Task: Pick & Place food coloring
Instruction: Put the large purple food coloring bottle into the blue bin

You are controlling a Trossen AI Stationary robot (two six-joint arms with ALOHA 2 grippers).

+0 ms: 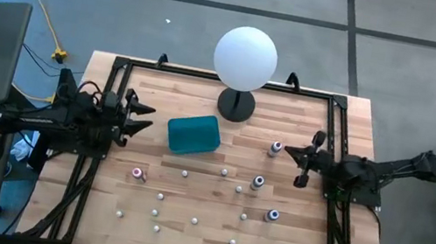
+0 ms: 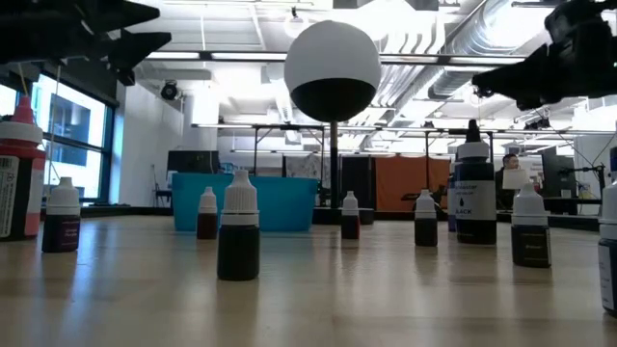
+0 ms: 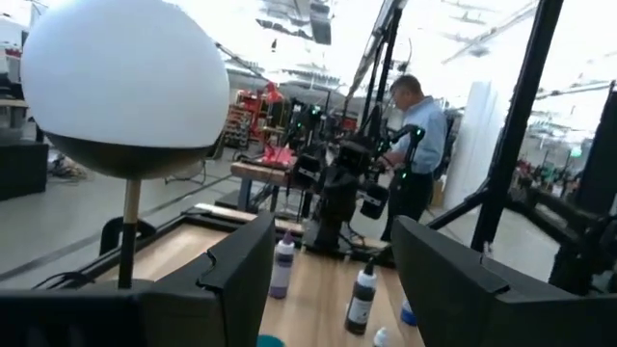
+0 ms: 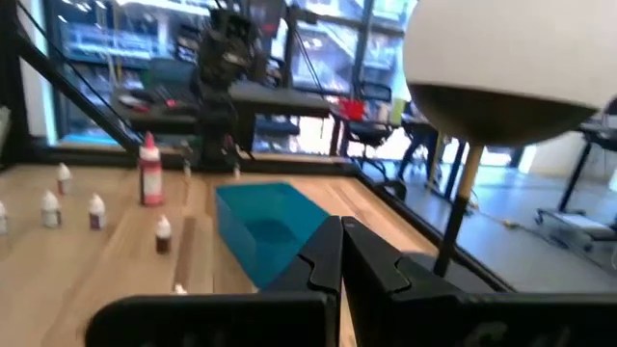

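Left pincer [image 1: 146, 117] hangs spread at the worktop's [image 1: 180, 240] left edge, beside the teal tray [image 1: 194, 133]. Food coloring bottles [image 1: 258, 182] stand scattered across the wood. Right pincer [image 1: 308, 159], pressed together, holds nothing at the right edge.

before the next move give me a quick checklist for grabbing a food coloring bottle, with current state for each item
1. Left gripper fingers open, nothing held: ok.
2. Right gripper fingers open for a grasp: not ok; they meet in the right wrist view.
3. Teal tray unobstructed, nothing seen inside: ok.
4. Food coloring bottles upright: ok for those in the low view, e.g. the nearest one; the rest cannot tell.
5. White globe on its stand apart from both arms: ok.
6. Target bottle chosen: cannot tell; neither gripper is over a bottle.
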